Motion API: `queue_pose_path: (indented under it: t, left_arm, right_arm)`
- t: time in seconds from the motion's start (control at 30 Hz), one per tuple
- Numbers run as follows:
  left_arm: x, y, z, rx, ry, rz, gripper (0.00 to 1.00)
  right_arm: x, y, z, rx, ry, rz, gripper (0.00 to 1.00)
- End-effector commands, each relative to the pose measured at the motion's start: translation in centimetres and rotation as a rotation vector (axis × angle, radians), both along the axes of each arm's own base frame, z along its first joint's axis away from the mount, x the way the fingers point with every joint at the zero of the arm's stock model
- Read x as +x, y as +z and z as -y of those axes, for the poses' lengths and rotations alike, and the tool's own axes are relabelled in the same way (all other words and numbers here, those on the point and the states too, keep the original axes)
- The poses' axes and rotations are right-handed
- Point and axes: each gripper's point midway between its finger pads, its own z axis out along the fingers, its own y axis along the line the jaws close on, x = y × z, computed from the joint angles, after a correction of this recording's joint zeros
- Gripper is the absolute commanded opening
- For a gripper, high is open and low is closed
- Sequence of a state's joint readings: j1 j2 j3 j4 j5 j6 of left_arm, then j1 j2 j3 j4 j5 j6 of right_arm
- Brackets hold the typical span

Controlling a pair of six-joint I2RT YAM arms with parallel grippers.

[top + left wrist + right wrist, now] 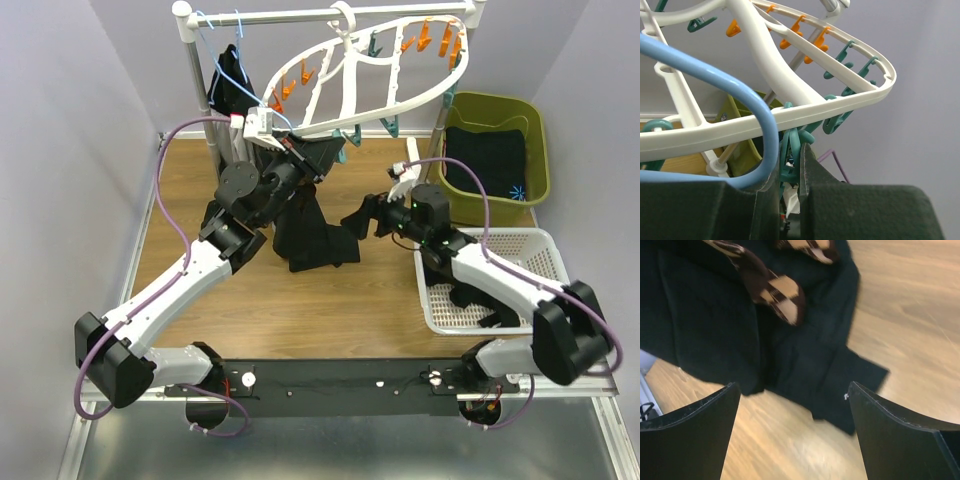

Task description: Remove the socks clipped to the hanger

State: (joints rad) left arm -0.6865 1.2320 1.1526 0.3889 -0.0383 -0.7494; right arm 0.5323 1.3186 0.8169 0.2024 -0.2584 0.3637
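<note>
The white oval hanger [395,95] hangs tilted from the rail, with orange and teal clips along it. My left gripper [303,152] reaches up to its lower rim. In the left wrist view it [792,152] is shut on a teal clip [790,150] under the white rim [805,112]. Dark socks and cloth [312,230] hang below that spot. My right gripper [360,215] is open and empty beside them. In the right wrist view it [795,390] faces brown diamond-patterned socks [777,290] lying against black cloth [715,330].
A thin blue hanger [735,85] crosses in front of my left fingers. A black garment [230,80] hangs on blue hangers at the rail's left. A green bin [535,175] with dark cloth stands back right. A white basket [545,250] holding dark socks sits near right.
</note>
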Motion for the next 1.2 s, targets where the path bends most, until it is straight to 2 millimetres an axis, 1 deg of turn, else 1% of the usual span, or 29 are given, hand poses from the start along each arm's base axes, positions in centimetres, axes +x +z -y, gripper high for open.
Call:
queue_pose_path:
  t: [0.0,0.03,0.07,0.1,0.2,0.3,0.33,0.37,0.4,0.43,0.47,0.5,0.53,0.57,0.63,0.67,0.7,0.73,0.77,0.8,0.83,0.87,0.9,0.93,1.0,1.03,1.1,1.13,1.17]
  left_arm:
    - [-0.4,1.4,0.1,0.045,-0.014,0.03,0.0]
    - [-0.3,1.2,0.1,0.048,-0.014,0.027,0.0]
    - [-0.3,1.1,0.2,0.048,-0.014,0.022,0.0]
    - [-0.3,1.2,0.1,0.042,-0.015,0.022,0.0]
    - [-0.4,1.0,0.2,0.037,-0.019,0.018,0.0]
    - [-0.3,0.6,0.2,0.048,-0.019,0.007,0.0]
    - [-0.3,0.4,0.2,0.052,-0.018,0.004,0.0]
    - [-0.3,0.4,0.2,0.05,-0.019,0.003,0.0]
    - [-0.3,0.2,0.3,0.055,-0.02,-0.001,0.0]
    - [-0.3,0.3,0.2,0.053,-0.019,-0.001,0.0]
    - [-0.3,0.1,0.3,0.055,-0.019,-0.003,0.0]
    - [-0.2,0.1,0.3,0.056,-0.019,-0.004,0.0]
    - [-0.2,0.2,0.4,0.055,-0.021,-0.005,0.0]
    - [-0.1,0.0,0.4,0.058,-0.02,-0.009,0.0]
    - [0.1,0.1,0.6,0.058,-0.022,-0.01,0.0]
    - [0.1,0.2,0.6,0.057,-0.02,-0.01,0.0]
    - [0.2,0.2,0.6,0.059,-0.021,-0.015,0.0]
    - [-0.1,0.0,1.0,0.068,-0.046,-0.012,0.0]
    - [-0.1,0.0,1.0,0.071,-0.048,-0.012,0.0]
    - [-0.1,-0.2,1.1,0.074,-0.048,-0.016,0.0]
    - [-0.1,-0.2,1.0,0.076,-0.044,-0.015,0.0]
    - [0.0,-0.3,1.0,0.082,-0.042,-0.018,0.0]
    - [-0.1,-0.5,0.9,0.099,-0.037,-0.017,0.0]
    - [0.0,-0.5,0.7,0.103,-0.026,-0.017,0.0]
    - [0.4,-0.9,-0.2,0.106,0.026,-0.031,0.0]
    - [0.4,-0.6,-1.2,0.094,0.069,-0.032,0.0]
    - [0.1,0.0,-2.5,0.078,0.111,-0.022,0.0]
    - [0.3,0.1,-3.2,0.079,0.149,-0.02,0.0]
    - [0.3,0.3,-3.7,0.079,0.17,-0.016,0.0]
  right_arm:
    - [3.1,3.8,-3.1,0.133,0.052,0.187,0.97]
    - [3.8,3.9,-3.4,0.158,0.027,0.166,0.97]
    - [4.3,4.7,-3.9,0.179,0.037,0.18,0.97]
    - [4.8,4.4,-4.6,0.191,0.055,0.187,0.97]
    - [4.8,4.1,-6.2,0.238,0.118,0.188,0.95]
    - [4.2,3.9,-7.2,0.286,0.172,0.195,0.91]
    - [4.0,3.2,-7.7,0.299,0.195,0.173,0.89]
    - [3.8,3.0,-8.0,0.311,0.213,0.168,0.89]
    - [3.7,3.5,-8.5,0.329,0.233,0.187,0.89]
    - [3.6,3.0,-8.9,0.337,0.245,0.174,0.89]
    - [3.5,1.9,-9.7,0.331,0.263,0.155,0.89]
    - [3.7,1.4,-10.3,0.329,0.27,0.148,0.89]
    - [4.1,1.6,-10.8,0.334,0.272,0.15,0.89]
    - [4.4,0.2,-11.5,0.326,0.269,0.121,0.89]
    - [4.8,-0.3,-12.2,0.333,0.263,0.101,0.88]
    - [4.9,-0.1,-12.9,0.337,0.274,0.106,0.85]
    - [4.9,-0.8,-13.4,0.331,0.278,0.092,0.84]
    - [5.0,-0.8,-13.8,0.331,0.281,0.091,0.81]
    - [4.9,-0.3,-14.6,0.335,0.295,0.101,0.79]
    - [4.7,-0.5,-15.0,0.33,0.302,0.093,0.77]
    - [4.7,-0.2,-15.3,0.333,0.304,0.099,0.71]
    - [4.3,0.0,-15.7,0.335,0.313,0.098,0.52]
    - [4.4,0.4,-16.0,0.341,0.317,0.1,0.43]
    - [4.2,0.6,-16.2,0.352,0.321,0.091,0.38]
    - [3.7,1.3,-16.7,0.37,0.336,0.085,0.33]
    - [3.3,1.5,-17.0,0.375,0.345,0.075,0.27]
    - [2.3,1.7,-17.7,0.374,0.364,0.067,0.25]
    - [1.9,2.0,-18.1,0.373,0.377,0.07,0.25]
    - [0.9,2.5,-18.8,0.372,0.409,0.076,0.26]
